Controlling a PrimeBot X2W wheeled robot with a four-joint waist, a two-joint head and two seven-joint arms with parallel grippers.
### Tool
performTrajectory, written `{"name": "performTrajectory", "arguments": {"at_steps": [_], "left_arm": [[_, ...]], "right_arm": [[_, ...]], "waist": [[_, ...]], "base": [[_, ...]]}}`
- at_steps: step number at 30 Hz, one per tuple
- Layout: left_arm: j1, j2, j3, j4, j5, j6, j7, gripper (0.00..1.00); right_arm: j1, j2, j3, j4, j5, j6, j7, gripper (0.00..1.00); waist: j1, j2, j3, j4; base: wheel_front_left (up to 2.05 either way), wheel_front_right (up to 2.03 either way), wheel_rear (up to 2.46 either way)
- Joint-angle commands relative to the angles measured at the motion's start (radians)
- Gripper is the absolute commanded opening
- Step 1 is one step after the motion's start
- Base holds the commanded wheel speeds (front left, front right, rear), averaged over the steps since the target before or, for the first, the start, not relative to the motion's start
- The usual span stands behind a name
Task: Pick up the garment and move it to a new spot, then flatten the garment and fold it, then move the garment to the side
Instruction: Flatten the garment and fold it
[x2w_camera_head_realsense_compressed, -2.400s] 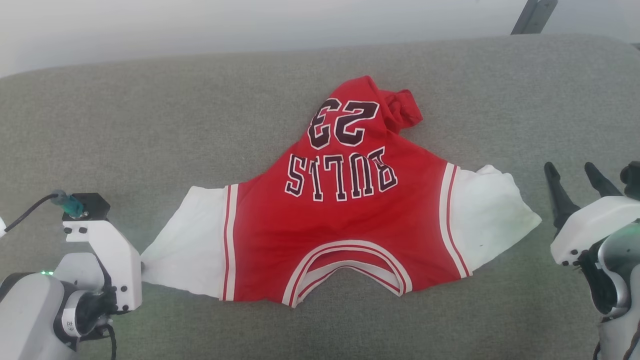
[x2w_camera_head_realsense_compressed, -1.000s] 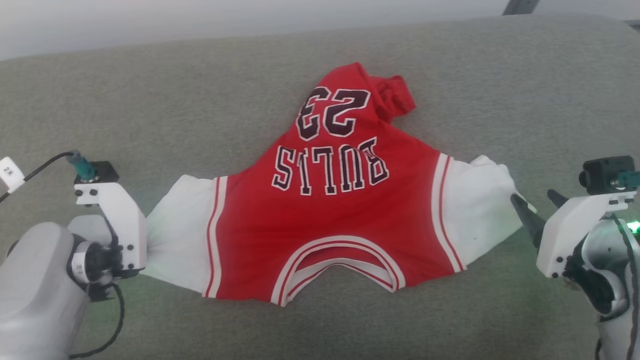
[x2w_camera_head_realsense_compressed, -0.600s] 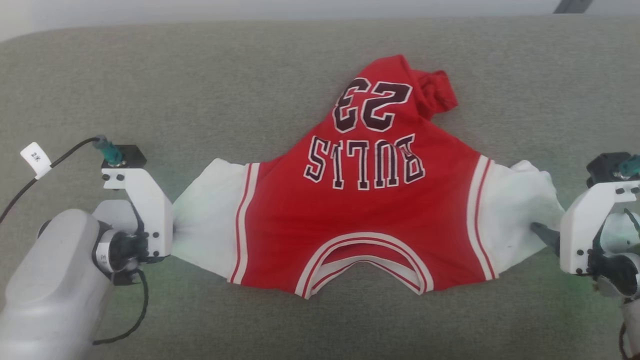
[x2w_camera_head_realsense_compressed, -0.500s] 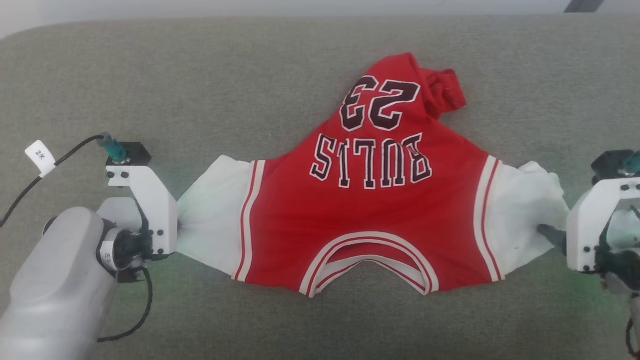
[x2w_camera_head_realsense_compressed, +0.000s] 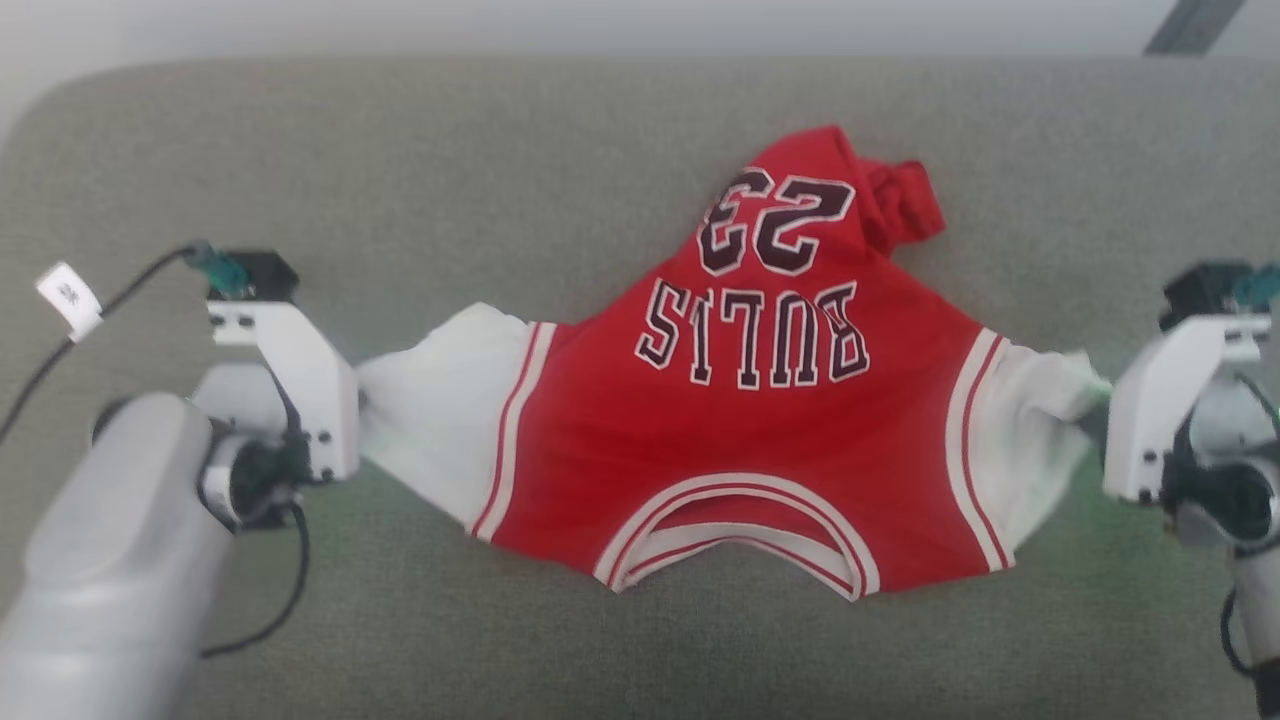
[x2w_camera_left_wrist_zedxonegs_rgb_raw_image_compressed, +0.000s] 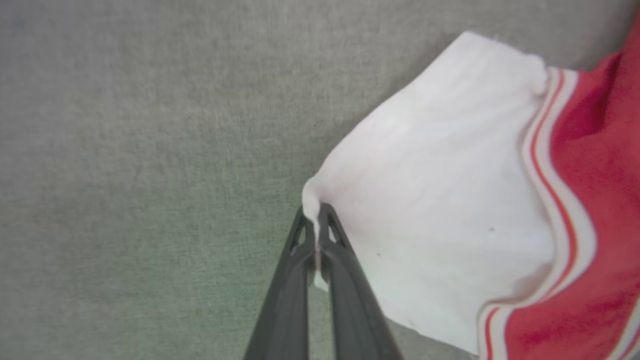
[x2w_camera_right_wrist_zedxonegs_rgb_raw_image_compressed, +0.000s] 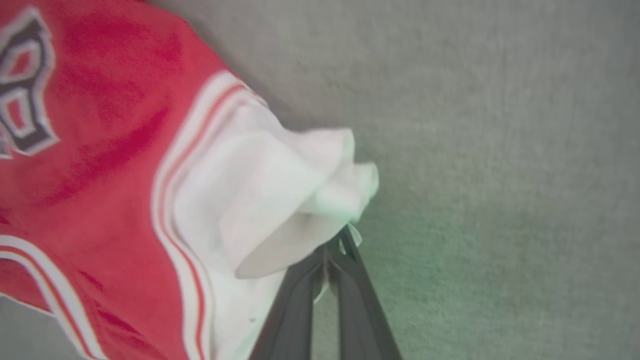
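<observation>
Jersey (x2w_camera_head_realsense_compressed: 740, 440), red with white side panels, spread out on grey cushion (x2w_camera_head_realsense_compressed: 400, 180), "BULLS" and "23" upside down, neck opening at near side, crumpled red part beside the numerals. Left tool (x2w_camera_left_wrist_zedxonegs_rgb_raw_image_compressed: 316, 220) pinching corner of left white panel. Right tool (x2w_camera_right_wrist_zedxonegs_rgb_raw_image_compressed: 336, 247) pressed together on bunched corner of right white panel.

Garment (x2w_camera_head_realsense_compressed: 740, 440) spread on grey cushion (x2w_camera_head_realsense_compressed: 500, 200), sleeve ends apparently pinched by left gripper (x2w_camera_head_realsense_compressed: 357, 400), right gripper (x2w_camera_head_realsense_compressed: 1098, 398).

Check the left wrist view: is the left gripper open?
No, the left gripper is pinched shut on a white corner of the garment.
</observation>
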Motion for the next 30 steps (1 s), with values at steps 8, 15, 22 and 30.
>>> {"name": "performTrajectory", "arguments": {"at_steps": [8, 15, 22, 30], "left_arm": [[-0.082, 0.066, 0.017, -0.111, 0.036, -0.006, -0.031, 0.0], [-0.182, 0.113, 0.032, -0.167, 0.074, -0.018, -0.087, 0.0], [-0.309, 0.132, 0.043, -0.153, 0.125, -0.032, -0.176, 0.0], [-0.396, 0.119, 0.033, -0.096, 0.155, -0.041, -0.234, 0.0]], "right_arm": [[-0.105, -0.005, 0.06, -0.107, 0.054, 0.0, -0.085, 0.0], [-0.255, -0.013, 0.139, -0.083, 0.029, 0.0, -0.221, 0.0], [-0.427, 0.002, 0.192, 0.022, 0.012, 0.0, -0.377, 0.0], [-0.538, 0.028, 0.233, 0.144, -0.001, 0.0, -0.451, 0.0]], "waist": [[0.0, 0.0, -0.168, -0.01], [0.0, 0.0, -0.248, -0.021], [0.0, 0.0, -0.274, -0.028], [0.0, 0.0, -0.274, -0.033]], "base": [[0.0, 0.0, 0.0], [0.0, 0.0, 0.0], [0.0, 0.0, 0.0], [0.0, 0.0, 0.0]]}}
